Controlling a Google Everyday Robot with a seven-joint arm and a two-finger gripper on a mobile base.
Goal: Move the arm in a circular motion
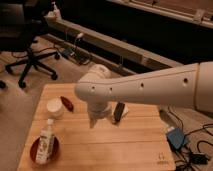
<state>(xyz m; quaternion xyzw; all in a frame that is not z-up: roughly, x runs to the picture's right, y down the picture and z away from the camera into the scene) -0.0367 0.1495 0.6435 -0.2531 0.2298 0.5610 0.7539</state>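
Note:
The arm [145,90] is a thick cream-white tube with small dark screw holes. It reaches in from the right edge across the wooden table [125,147] and ends in a rounded joint over the table's middle. The small gripper [93,121] hangs down below that joint, well above the tabletop, left of a dark upright object [118,112]. It holds nothing that I can see.
On the table's left side are a white cup [54,106], a red object [66,103], and a bottle [46,145] lying in a red bowl [35,152]. An office chair [27,55] stands at the back left. A blue box [176,137] and cables lie on the floor at right.

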